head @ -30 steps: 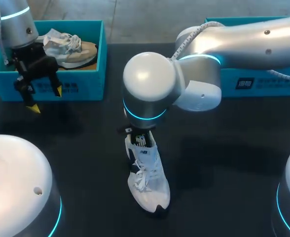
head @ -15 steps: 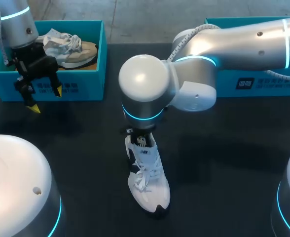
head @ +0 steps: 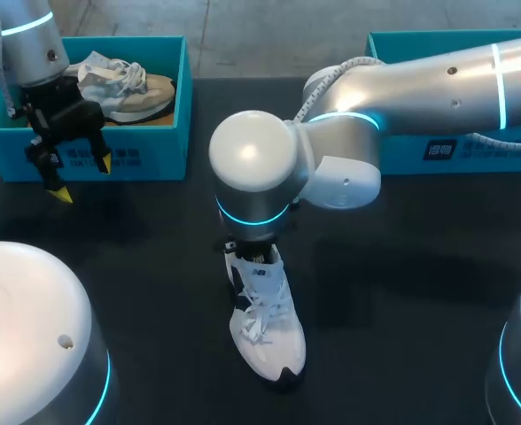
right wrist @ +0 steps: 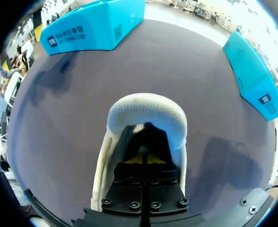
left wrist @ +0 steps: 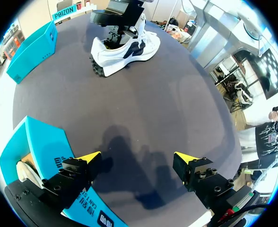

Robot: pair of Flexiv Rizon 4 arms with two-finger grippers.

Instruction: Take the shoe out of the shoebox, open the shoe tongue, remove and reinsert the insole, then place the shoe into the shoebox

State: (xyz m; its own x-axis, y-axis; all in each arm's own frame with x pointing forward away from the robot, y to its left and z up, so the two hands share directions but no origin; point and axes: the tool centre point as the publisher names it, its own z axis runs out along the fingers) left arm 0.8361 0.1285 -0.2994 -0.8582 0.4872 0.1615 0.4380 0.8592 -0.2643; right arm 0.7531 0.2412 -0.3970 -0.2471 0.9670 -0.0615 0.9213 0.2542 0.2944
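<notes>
The right gripper (right wrist: 143, 163) is down inside the opening of the white sneaker (head: 265, 323). Its yellow tips are pressed together with only a thin seam between them; whether anything is pinched there cannot be told in the dark interior. In the right wrist view the shoe's white mesh rim curves just ahead of the fingers. In the head view the right arm comes in from the right and crosses past the middle, and its wrist covers the heel end of the shoe.

The left gripper (head: 81, 177) is released. Its fingers are spread wide with nothing between them, and it hangs over the dark table top (head: 402, 292) just in front of the left shoebox (head: 167, 106).

The white sneaker stands upright on its sole near the middle of the table. Its laces lie loose over the top and its toe points toward the near edge. It is outside both boxes and well apart from each.

The left shoebox is teal and sits at the far left edge, with a beige-and-grey sneaker (head: 123, 84) lying inside it. The right shoebox (head: 438, 146) is also teal and sits at the far right edge, partly hidden by the right arm.

Dark surface stretches between the white sneaker and both boxes. The arms' rounded white housings (head: 26, 328) crowd the near corners.
</notes>
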